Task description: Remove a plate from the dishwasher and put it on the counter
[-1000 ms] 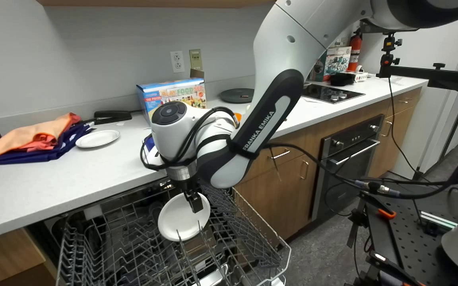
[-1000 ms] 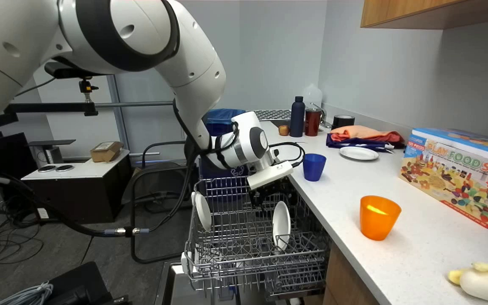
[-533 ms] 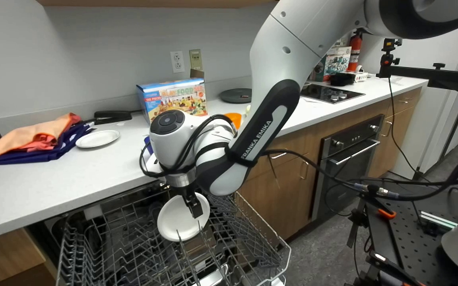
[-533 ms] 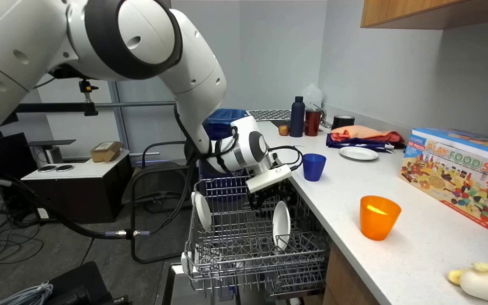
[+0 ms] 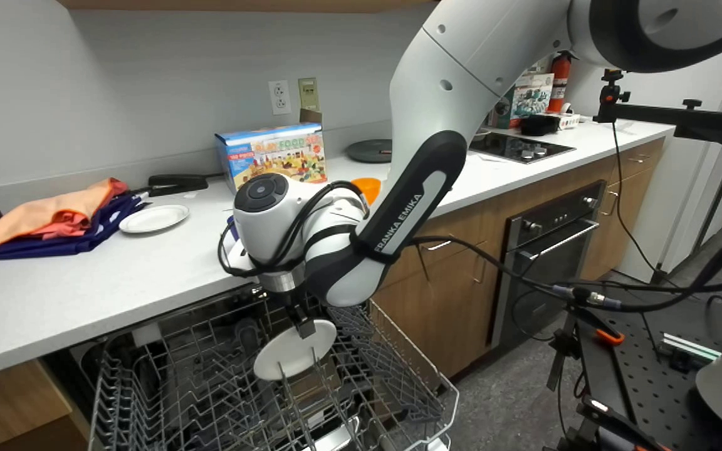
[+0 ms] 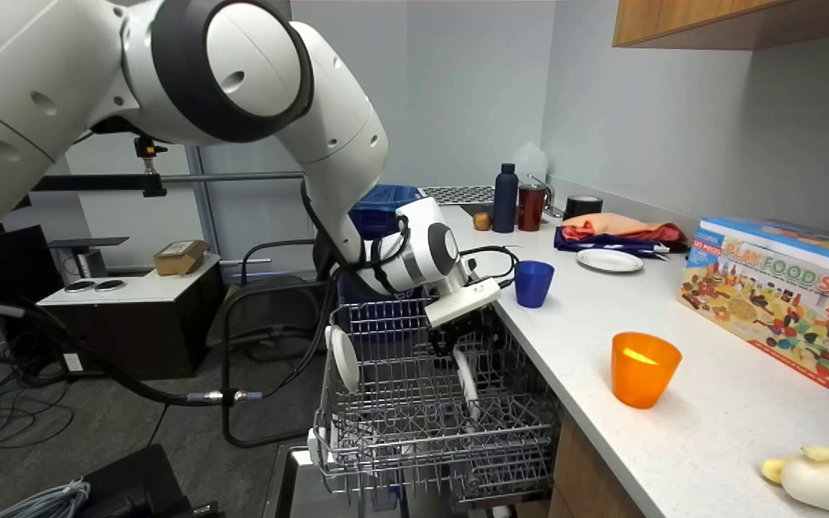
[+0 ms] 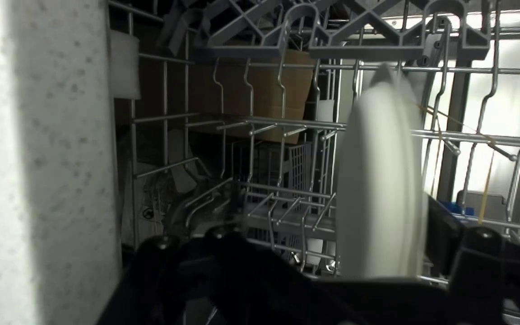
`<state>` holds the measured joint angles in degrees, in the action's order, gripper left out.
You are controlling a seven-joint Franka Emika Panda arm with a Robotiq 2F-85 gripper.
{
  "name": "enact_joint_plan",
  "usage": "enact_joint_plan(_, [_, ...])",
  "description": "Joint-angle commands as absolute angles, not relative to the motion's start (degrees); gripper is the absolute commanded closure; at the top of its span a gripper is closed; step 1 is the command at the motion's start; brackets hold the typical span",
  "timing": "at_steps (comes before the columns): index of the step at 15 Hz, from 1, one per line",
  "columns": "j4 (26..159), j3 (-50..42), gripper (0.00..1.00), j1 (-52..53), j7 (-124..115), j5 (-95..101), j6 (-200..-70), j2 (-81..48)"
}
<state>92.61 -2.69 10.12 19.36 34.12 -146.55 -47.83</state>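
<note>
The white plate (image 5: 295,354) stands tilted in the wire rack of the dishwasher (image 5: 179,401); it also shows in an exterior view (image 6: 467,381). My gripper (image 5: 304,327) reaches down into the rack at the plate's upper edge. In the wrist view the plate (image 7: 384,180) is edge-on between the fingers of the open gripper (image 7: 336,216). The right finger is against or very near the plate; the left finger is well apart from it. The lower plate edge is hidden there. The white counter (image 5: 148,269) runs beside the rack and fills the wrist view's left side (image 7: 61,180).
Another white plate (image 6: 342,360) stands at the rack's outer side. On the counter are a white plate (image 6: 609,260), a blue cup (image 6: 532,283), an orange cup (image 6: 643,370), folded cloths (image 6: 619,234) and a toy food box (image 6: 774,295). The counter edge is close beside the gripper.
My gripper has lowered slightly and shifted at the plate. The plate has tilted: its top edge now leans toward the gripper, away from the counter, and it looks narrower in both exterior views.
</note>
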Motion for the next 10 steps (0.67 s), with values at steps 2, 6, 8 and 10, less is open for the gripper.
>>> enact_joint_plan(2, [89.4, -4.3, 0.00, 11.2, 16.9, 35.5, -146.8, -51.0])
enact_joint_plan(6, [88.7, -3.9, 0.34, 11.1, 17.3, 35.2, -146.6, -51.8])
enact_joint_plan(8, [88.9, -3.8, 0.51, 11.2, 17.4, 35.3, -146.8, -51.6])
enact_joint_plan(10, [89.2, -3.3, 0.67, 11.1, 17.8, 34.9, -146.4, -51.0])
